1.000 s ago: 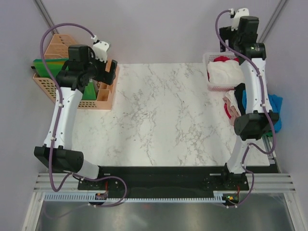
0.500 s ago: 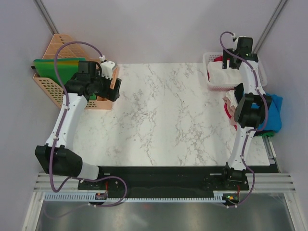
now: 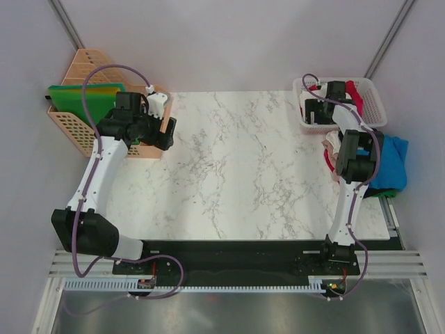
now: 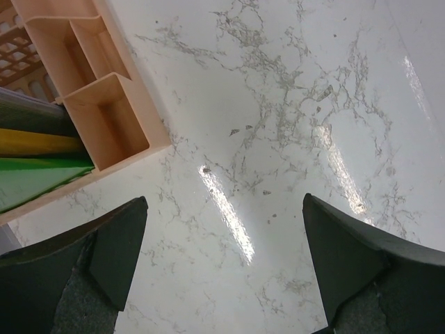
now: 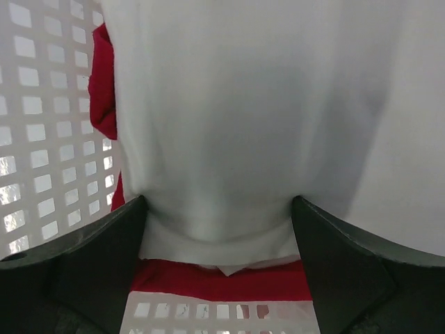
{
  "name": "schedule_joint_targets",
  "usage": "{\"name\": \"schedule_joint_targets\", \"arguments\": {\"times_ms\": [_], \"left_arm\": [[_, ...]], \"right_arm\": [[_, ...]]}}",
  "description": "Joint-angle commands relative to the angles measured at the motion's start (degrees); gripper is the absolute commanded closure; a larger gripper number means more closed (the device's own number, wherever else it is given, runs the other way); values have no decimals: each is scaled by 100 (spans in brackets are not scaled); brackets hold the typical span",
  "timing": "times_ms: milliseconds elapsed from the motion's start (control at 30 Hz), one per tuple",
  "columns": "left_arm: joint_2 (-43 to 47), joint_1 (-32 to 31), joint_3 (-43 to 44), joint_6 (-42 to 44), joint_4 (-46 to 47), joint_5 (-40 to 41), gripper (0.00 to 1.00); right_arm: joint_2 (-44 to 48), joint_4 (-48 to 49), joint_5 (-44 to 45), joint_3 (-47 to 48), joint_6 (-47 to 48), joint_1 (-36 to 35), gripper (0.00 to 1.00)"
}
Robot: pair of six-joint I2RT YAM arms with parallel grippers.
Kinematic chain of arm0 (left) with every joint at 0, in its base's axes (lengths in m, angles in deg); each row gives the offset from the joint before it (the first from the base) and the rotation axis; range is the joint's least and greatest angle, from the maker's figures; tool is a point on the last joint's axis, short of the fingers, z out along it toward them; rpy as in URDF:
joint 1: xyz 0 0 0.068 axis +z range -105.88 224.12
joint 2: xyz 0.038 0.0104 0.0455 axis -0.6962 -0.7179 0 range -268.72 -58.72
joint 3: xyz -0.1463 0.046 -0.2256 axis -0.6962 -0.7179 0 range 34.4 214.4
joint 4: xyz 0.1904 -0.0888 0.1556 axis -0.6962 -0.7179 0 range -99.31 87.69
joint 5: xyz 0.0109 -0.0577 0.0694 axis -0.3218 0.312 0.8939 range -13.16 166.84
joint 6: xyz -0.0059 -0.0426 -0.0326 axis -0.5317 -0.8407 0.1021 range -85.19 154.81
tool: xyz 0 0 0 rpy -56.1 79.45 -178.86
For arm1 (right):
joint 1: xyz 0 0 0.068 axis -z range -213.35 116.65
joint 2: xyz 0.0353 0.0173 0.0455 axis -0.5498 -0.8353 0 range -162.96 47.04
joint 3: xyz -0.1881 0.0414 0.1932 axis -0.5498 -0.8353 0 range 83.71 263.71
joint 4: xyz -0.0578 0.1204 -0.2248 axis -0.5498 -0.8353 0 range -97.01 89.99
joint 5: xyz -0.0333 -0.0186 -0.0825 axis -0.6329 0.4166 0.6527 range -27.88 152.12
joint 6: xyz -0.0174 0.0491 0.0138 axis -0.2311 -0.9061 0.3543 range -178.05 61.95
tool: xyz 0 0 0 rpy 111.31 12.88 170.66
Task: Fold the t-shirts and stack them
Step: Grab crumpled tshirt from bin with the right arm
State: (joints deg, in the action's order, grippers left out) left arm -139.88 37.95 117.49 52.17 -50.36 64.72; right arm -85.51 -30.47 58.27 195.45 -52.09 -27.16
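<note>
**Two grippers spread wide, one down in the basket**

Right gripper (image 5: 219, 202) stands fully apart inside the white mesh basket (image 5: 42, 139). A bulge of the white t-shirt (image 5: 243, 104) sits between its fingers, not pinched. A red t-shirt (image 5: 101, 90) peeks out beneath, mostly covered. From above, the right arm hides much of the heap at the right edge of the bench (image 3: 236, 167); a blue t-shirt (image 3: 398, 154) and pale beige cloth (image 3: 336, 149) show only in part. Left gripper (image 4: 224, 203), equally wide, holds nothing above bare bench beside the peach organiser (image 4: 104, 132).
</note>
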Motion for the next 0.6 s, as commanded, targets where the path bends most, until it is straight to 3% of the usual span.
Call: {"name": "schedule_joint_targets", "arguments": {"times_ms": [0, 233, 333, 567], "left_arm": [[110, 2, -100, 48, 208, -54, 0], [57, 11, -126, 21, 270, -97, 0], [13, 2, -126, 13, 270, -115, 0], [136, 2, -214, 30, 279, -71, 0]], "right_arm": [[413, 250, -405, -600, 239, -66, 7], [1257, 391, -677, -1830, 713, -443, 7], [1416, 383, -660, -2077, 1021, -987, 7], [924, 304, -643, -1710, 1092, -1428, 6]]}}
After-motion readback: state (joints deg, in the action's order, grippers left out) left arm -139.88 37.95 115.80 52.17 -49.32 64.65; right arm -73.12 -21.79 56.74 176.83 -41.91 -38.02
